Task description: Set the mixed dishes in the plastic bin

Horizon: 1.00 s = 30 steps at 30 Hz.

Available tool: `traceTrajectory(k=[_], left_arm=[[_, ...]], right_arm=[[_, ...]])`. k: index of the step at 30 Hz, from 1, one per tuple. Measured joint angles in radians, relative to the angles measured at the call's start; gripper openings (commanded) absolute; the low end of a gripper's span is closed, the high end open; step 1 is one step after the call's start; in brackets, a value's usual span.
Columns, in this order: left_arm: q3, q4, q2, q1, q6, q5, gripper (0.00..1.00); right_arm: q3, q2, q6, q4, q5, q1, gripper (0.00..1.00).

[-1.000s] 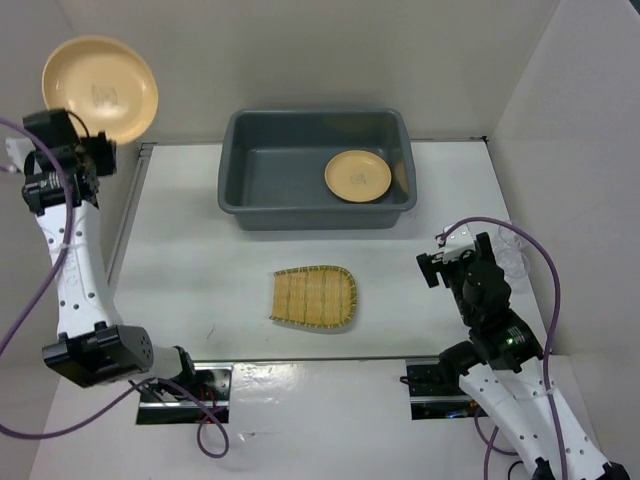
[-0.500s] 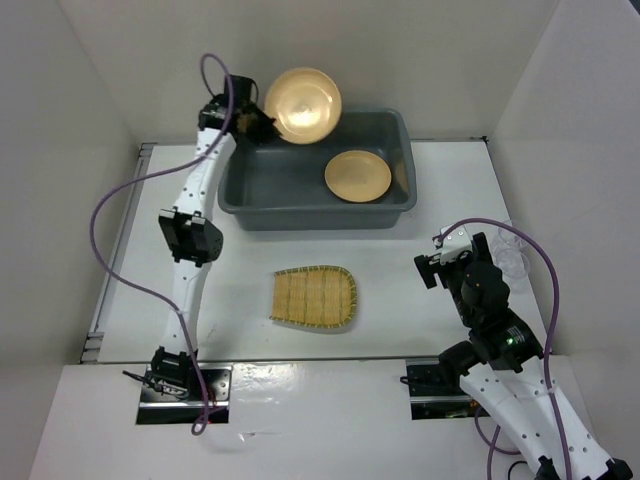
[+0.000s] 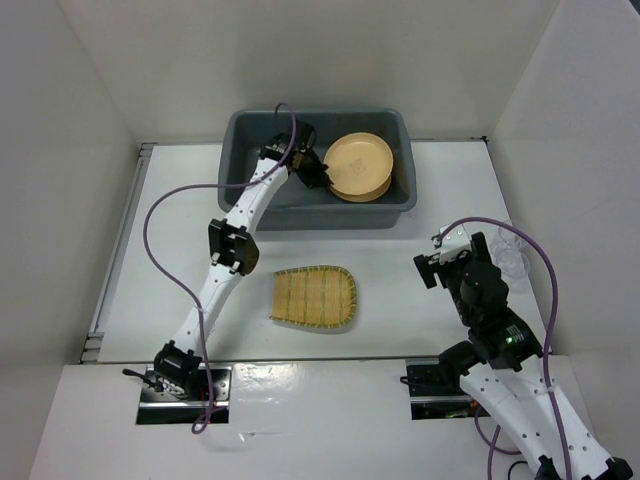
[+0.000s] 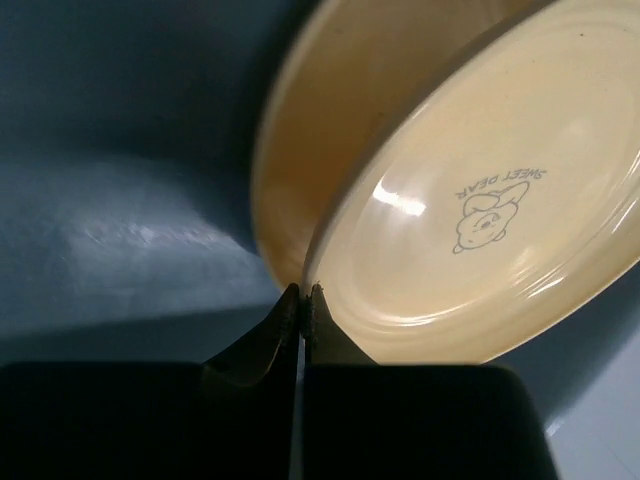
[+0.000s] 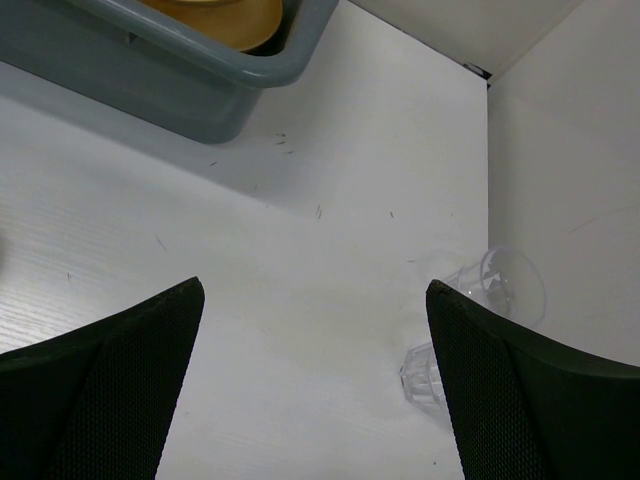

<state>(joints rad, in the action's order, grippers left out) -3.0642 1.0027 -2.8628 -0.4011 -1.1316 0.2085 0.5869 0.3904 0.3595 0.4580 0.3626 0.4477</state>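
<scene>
Right gripper [image 5: 312,295] is hanging over the white worktop [image 5: 200,230] with fingers spread wide, clear glass [image 5: 478,315] is lying sideways by the wall [image 5: 570,150], grey bin [image 5: 170,60] corner's peeking in up top.

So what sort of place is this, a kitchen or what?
Most likely a robot test cell, not a kitchen: bare white walls box in a white table, two robot arms are bolted at its near edge, and the left hand holds a yellow plate over a grey bin.

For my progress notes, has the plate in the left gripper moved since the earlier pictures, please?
Yes: the plate swung right, from beyond the bin's left end to over its right side.
</scene>
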Motion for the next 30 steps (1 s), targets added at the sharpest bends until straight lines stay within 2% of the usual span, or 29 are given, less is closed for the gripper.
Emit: traceTrajectory(k=[8,9,11,16,17,18,23,24,27,30], left_arm=[[-0.001,-0.008,-0.055,0.021,-0.002,0.013,0.01],[-0.001,-0.016,-0.055,0.023,-0.001,0.017,0.06],[-0.011,-0.029,-0.060,0.026,-0.002,0.027,0.20],[-0.020,-0.064,-0.067,0.025,-0.002,0.074,0.35],[-0.020,-0.069,-0.067,0.025,-0.002,0.082,0.49],[-0.020,-0.075,-0.067,0.025,-0.003,0.088,0.56],[-0.023,-0.072,-0.051,0.027,0.013,0.080,0.69],[-0.023,-0.059,-0.037,0.029,0.030,0.060,1.00],[-0.021,-0.053,0.058,0.029,0.166,-0.086,1.00],[0.036,-0.089,0.271,0.026,0.348,-0.277,1.00]], right_arm=[[0.000,0.008,0.001,0.000,-0.004,0.000,0.95],[0.000,0.010,0.001,0.000,-0.005,0.000,0.95],[0.000,0.015,0.004,0.000,-0.008,0.000,0.95],[0.000,0.029,0.005,0.000,-0.011,0.000,0.95],[0.000,0.031,0.005,0.000,-0.011,0.000,0.95],[0.000,0.033,0.005,0.000,-0.011,0.000,0.95],[0.000,0.035,0.006,0.000,-0.011,0.000,0.95],[0.000,0.036,0.006,0.000,-0.012,0.000,0.95],[0.000,0.044,0.016,0.005,-0.028,0.000,0.97],[0.000,0.064,0.040,0.012,-0.076,0.001,0.97]])
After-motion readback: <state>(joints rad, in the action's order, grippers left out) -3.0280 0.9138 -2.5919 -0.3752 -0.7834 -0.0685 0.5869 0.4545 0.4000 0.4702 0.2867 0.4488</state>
